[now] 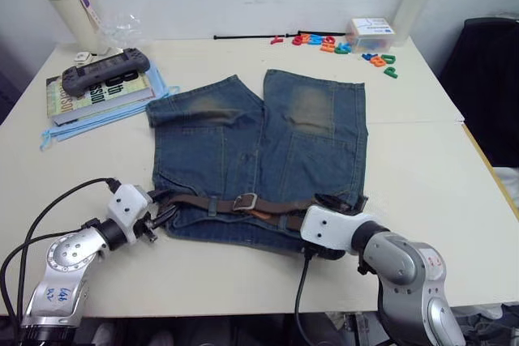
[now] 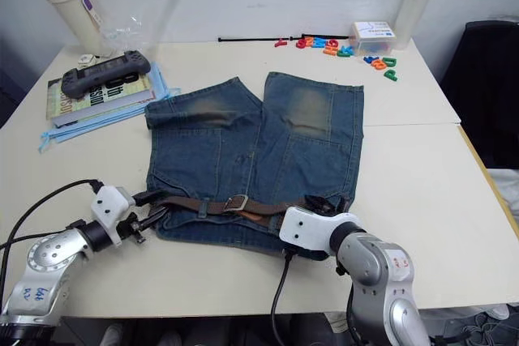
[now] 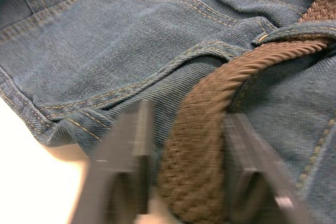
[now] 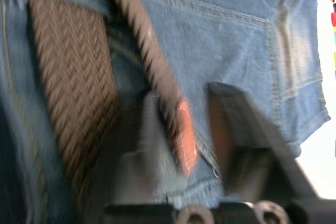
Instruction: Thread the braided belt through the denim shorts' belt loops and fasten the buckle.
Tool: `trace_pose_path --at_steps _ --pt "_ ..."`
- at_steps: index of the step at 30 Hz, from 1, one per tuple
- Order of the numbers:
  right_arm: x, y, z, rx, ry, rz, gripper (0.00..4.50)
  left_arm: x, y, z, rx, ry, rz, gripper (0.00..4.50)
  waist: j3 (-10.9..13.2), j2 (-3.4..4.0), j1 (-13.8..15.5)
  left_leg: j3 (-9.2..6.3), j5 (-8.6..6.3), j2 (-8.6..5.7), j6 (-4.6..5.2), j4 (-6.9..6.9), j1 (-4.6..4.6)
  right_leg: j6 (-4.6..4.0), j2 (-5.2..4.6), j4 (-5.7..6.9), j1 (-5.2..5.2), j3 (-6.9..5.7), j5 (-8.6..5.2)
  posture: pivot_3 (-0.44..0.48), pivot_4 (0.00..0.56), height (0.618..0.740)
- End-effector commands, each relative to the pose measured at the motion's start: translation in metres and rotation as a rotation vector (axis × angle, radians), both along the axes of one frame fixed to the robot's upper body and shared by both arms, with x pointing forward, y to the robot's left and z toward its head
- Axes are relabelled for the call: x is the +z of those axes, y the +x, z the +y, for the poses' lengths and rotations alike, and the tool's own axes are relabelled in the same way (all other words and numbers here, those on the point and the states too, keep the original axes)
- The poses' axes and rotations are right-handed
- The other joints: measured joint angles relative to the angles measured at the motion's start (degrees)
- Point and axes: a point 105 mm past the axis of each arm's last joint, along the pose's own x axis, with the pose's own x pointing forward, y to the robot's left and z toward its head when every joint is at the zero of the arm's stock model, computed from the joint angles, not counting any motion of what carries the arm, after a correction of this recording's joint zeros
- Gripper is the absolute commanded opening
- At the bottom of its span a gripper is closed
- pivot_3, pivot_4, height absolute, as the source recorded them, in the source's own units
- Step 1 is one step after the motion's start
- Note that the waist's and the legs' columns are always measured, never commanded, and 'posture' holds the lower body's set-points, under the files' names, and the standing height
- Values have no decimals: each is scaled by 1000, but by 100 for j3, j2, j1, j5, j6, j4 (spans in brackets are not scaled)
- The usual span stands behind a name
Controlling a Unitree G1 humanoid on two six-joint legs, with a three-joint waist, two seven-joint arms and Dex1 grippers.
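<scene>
The right gripper (image 1: 331, 202) sits at the waistband of the denim shorts (image 1: 259, 160), its fingers (image 4: 231, 124) parted around the tan-tipped end of the braided belt (image 1: 268, 207) without pinching it. At the waistband's opposite end, the left gripper (image 1: 160, 208) has its fingers (image 3: 131, 145) spread on either side of the belt's curved strap. The belt runs along the waistband under a belt loop (image 1: 212, 207), and the buckle (image 1: 246, 201) lies near the waistband's middle. The shorts lie flat on the table (image 1: 422, 168).

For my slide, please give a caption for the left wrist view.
Left hand straddling the braided belt on the denim shorts.
</scene>
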Motion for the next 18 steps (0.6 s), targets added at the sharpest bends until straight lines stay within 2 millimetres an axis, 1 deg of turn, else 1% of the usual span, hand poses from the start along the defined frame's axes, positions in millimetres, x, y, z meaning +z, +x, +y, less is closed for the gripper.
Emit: trace_pose_path --at_steps 1,2,3,5,9,12,15,17,18 --pt "16 -5 -8 0 45 -20 3571 1 -17 -13 -125 -64 105 3847 15 0 7 -4 -7 -3 13 3 -7 9 -1 -17 1 1 5 0 150 654" --pt "21 -7 -9 12 73 -9 4065 8 -22 -15 -173 -75 123 4255 35 -3 10 -6 -9 -5 19 3 -13 19 -2 -34 3 -1 10 0 150 654" --pt "24 -9 -9 23 93 -1 4428 12 -26 -17 -206 -82 137 4270 49 -7 8 -7 -11 -5 29 3 -22 28 -2 -47 3 -3 15 0 150 654" --pt "34 -15 -10 62 135 20 4428 25 -36 -19 -292 -89 175 4270 77 -11 6 -8 -14 -5 36 6 -39 38 -3 -64 0 -6 20 0 150 654" --pt "43 -28 -12 154 186 123 4428 47 -49 -19 -426 -89 283 4270 111 -8 3 -11 -14 -3 41 19 -72 41 -8 -74 -9 -25 22 0 150 654" --pt "49 -32 -13 198 214 164 4428 55 -52 -16 -475 -73 322 4270 121 -2 -5 -13 -11 -6 45 20 -72 41 -7 -69 -8 -31 23 0 150 654" --pt "59 -28 -17 208 261 171 4428 59 -53 -17 -513 -55 338 4270 123 -2 -12 -10 -9 -12 47 23 -68 40 -7 -63 -5 -29 23 0 150 654" --pt "69 -23 -17 206 311 149 4428 66 -47 -22 -502 -83 299 4270 129 -1 -10 -10 -9 -12 48 33 -69 41 -6 -57 -6 -27 24 0 150 654" --pt "75 -17 -18 186 347 117 4428 72 -41 -28 -491 -124 265 4270 129 -1 -8 -13 -9 -11 48 43 -72 42 -6 -52 -6 -28 24 0 150 654"
